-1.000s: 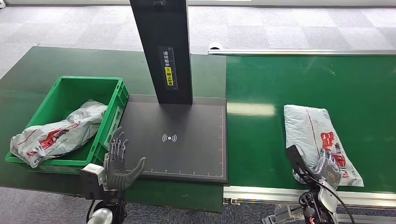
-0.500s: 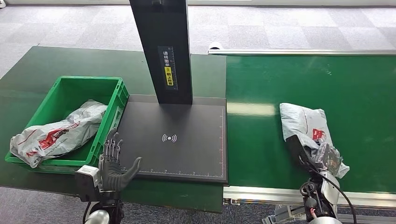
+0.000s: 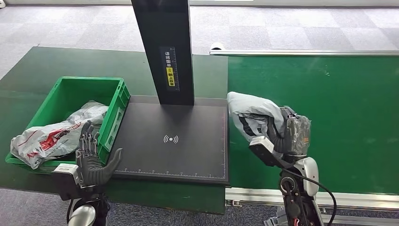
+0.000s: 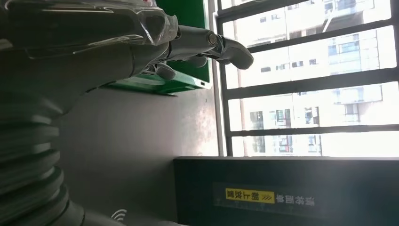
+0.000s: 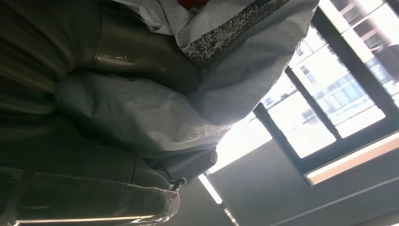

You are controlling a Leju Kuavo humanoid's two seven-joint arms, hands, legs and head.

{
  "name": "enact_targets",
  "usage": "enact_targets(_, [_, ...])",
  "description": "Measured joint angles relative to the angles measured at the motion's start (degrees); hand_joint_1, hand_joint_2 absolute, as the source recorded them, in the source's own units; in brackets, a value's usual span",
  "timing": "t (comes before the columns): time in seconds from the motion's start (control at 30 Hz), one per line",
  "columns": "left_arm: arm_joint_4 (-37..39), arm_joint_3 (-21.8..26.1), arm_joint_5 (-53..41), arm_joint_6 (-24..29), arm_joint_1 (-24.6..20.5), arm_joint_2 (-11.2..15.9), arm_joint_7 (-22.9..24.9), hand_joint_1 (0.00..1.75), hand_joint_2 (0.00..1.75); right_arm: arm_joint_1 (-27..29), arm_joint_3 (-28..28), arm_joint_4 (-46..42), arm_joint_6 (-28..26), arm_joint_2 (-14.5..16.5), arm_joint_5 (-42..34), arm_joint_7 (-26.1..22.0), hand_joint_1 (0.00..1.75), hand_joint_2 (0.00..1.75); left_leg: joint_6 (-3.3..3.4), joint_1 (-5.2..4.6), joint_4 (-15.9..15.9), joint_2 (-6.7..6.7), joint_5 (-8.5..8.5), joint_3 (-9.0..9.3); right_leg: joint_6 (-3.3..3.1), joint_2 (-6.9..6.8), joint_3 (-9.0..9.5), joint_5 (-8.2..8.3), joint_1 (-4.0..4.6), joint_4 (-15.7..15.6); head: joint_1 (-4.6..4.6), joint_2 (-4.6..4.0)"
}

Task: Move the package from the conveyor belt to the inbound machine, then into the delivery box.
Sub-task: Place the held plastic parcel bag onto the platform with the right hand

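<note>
Holding one package (image 3: 251,115) in right hand (image 3: 289,134) | one package in bin (image 3: 51,136)

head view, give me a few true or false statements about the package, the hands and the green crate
1. The right hand holds the grey package lifted above the conveyor belt. True.
2. The package lies flat on the black scanner plate. False: it is held beside the plate's right edge, not set down.
3. The left hand grips a bag. False: it holds nothing, fingers apart, near the green crate.
4. The green crate already contains a grey bag. True.
5. The crate sits on the conveyor belt. False: it sits left of the scanner plate.
</note>
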Motion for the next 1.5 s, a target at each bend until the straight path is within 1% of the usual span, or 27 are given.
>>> enact_targets(0.1, [-1.1, 1.6, -0.2, -0.2, -0.5, 0.1, -0.1, 0.00, 1.75, -0.1, 5.5, 0.7, 1.9, 0.3, -1.0, 0.0, 1.75, 1.75, 0.01, 0.00, 0.0, -0.04, 0.02, -0.01, 0.00, -0.02, 0.01, 0.00, 0.00, 0.0, 0.01, 0.00])
enact_targets(0.2, [-2.3, 2.7, -0.3, -0.2, -0.7, 0.2, -0.2, 0.00, 1.75, -0.5, 10.0, 3.3, 4.5, 1.0, -2.9, 0.0, 1.75, 1.75, 0.01, 0.00, 0.0, -0.03, 0.02, -0.01, 0.00, -0.02, 0.00, 0.00, 0.00, 0.0, -0.01, 0.00])
enact_targets(0.37, [-3.0, 3.5, -0.3, 0.2, -0.7, 0.3, -0.3, 0.00, 1.75, -2.5, 14.4, 10.2, 8.5, 2.9, -6.9, 0.0, 1.75, 1.75, 0.01, 0.00, 0.0, -0.03, 0.01, -0.01, 0.00, -0.02, 0.00, 0.00, 0.00, 0.0, 0.00, 0.00])
enact_targets(0.43, [-3.0, 3.6, -0.1, 0.4, -0.7, 0.4, -0.3, 0.00, 1.75, -3.6, 15.1, 13.4, 10.6, 3.9, -9.1, 0.1, 1.58, 1.75, 0.01, 0.00, 0.0, -0.02, 0.02, 0.00, 0.00, -0.02, 0.01, 0.00, 0.00, 0.0, 0.01, 0.00])
enact_targets(0.47, [-3.0, 3.6, 0.0, 0.5, -0.7, 0.4, -0.3, 0.00, 1.75, -4.2, 15.4, 15.0, 11.6, 4.4, -10.0, 0.3, 1.53, 1.75, 0.01, 0.00, 0.0, -0.02, 0.02, 0.01, 0.00, -0.02, 0.01, 0.00, 0.00, 0.0, 0.01, 0.00])
enact_targets(0.5, [-2.9, 3.5, 0.1, 0.5, -0.7, 0.5, -0.4, 0.00, 1.75, -4.8, 15.6, 16.7, 12.8, 4.9, -10.9, 0.6, 1.53, 1.75, 0.01, 0.00, 0.0, -0.02, 0.02, 0.02, 0.00, -0.02, 0.02, 0.00, 0.00, 0.0, 0.00, 0.00])
enact_targets(0.57, [-2.6, 3.2, 0.4, 0.6, -0.9, 0.5, -0.4, 0.00, 1.75, -6.3, 15.9, 20.4, 15.6, 5.9, -13.0, 1.2, 1.69, 1.75, 0.01, 0.00, 0.0, -0.02, 0.02, 0.05, 0.00, -0.02, 0.03, 0.01, 0.00, 0.0, 0.00, 0.00])
enact_targets(0.6, [-2.4, 3.0, 0.5, 0.7, -1.0, 0.6, -0.4, 0.00, 1.75, -7.2, 15.9, 22.3, 17.0, 6.5, -14.1, 1.4, 1.75, 1.75, 0.01, 0.00, 0.0, -0.02, 0.03, 0.05, 0.00, -0.02, 0.03, 0.01, 0.00, 0.0, 0.00, 0.00])
enact_targets(0.7, [-1.6, 2.3, 0.8, 0.8, -1.7, 0.6, -0.4, 0.00, 1.75, -9.6, 16.0, 27.9, 19.9, 8.0, -17.2, 1.1, 1.75, 1.75, 0.01, 0.00, 0.0, -0.01, 0.04, 0.08, 0.00, -0.01, 0.05, 0.01, 0.00, 0.0, 0.01, 0.00])
enact_targets(0.83, [-0.5, 1.3, 1.2, 1.0, -2.6, 0.6, -0.3, 0.00, 1.75, -12.8, 16.0, 34.4, 20.6, 10.2, -20.2, -0.5, 1.75, 1.75, 0.00, 0.00, 0.0, 0.02, 0.04, 0.11, -0.01, 0.00, 0.07, 0.02, 0.00, 0.0, 0.00, 0.00])
enact_targets(1.07, [0.8, 0.3, 1.2, 1.2, -3.7, 0.3, -0.2, 0.00, 1.75, -16.7, 16.2, 39.0, 21.5, 14.1, -22.6, -1.1, 1.75, 1.75, -0.01, 0.00, 0.0, 0.02, 0.05, 0.10, -0.01, 0.00, 0.04, 0.02, 0.01, 0.0, 0.00, 0.00])
enact_targets(1.1, [1.0, 0.3, 1.2, 1.2, -3.8, 0.3, -0.2, 0.00, 1.75, -17.1, 16.3, 39.3, 21.6, 14.6, -22.9, -1.1, 1.36, 1.75, -0.01, 0.00, 0.0, 0.02, 0.05, 0.09, -0.01, 0.00, 0.03, 0.01, 0.01, 0.0, 0.01, 0.00])
enact_targets(1.2, [1.5, 0.1, 1.2, 1.2, -4.1, 0.3, -0.2, 0.00, 1.75, -18.2, 16.7, 40.0, 21.9, 15.8, -23.6, -1.2, 0.05, 1.75, -0.01, 0.00, 0.0, 0.02, 0.05, 0.06, -0.01, 0.00, 0.01, 0.01, 0.01, 0.0, 0.01, 0.00])
enact_targets(1.23, [1.7, 0.1, 1.2, 1.2, -4.3, 0.2, -0.2, 0.00, 1.75, -18.5, 16.9, 40.2, 21.9, 16.1, -23.9, -1.4, 0.00, 1.75, -0.01, 0.00, 0.0, 0.02, 0.05, 0.05, -0.01, 0.00, 0.01, 0.01, 0.01, 0.0, 0.01, 0.00])
enact_targets(1.4, [2.9, 0.1, 1.2, 1.3, -5.6, 0.2, -0.2, 0.00, 1.75, -19.6, 18.6, 40.6, 22.8, 17.6, -26.8, -1.9, 0.00, 1.75, -0.01, 0.00, 0.0, 0.00, 0.05, 0.05, -0.01, 0.00, 0.01, 0.02, 0.01, 0.0, 0.01, 0.00])
enact_targets(1.5, [3.6, 0.2, 1.2, 1.5, -6.3, 0.2, -0.2, 0.00, 1.75, -20.5, 20.3, 40.6, 22.8, 17.7, -29.4, -0.9, 0.00, 0.44, -0.01, 0.00, 0.0, 0.01, 0.05, 0.05, -0.01, 0.00, 0.02, 0.02, 0.01, 0.0, 0.01, 0.00])
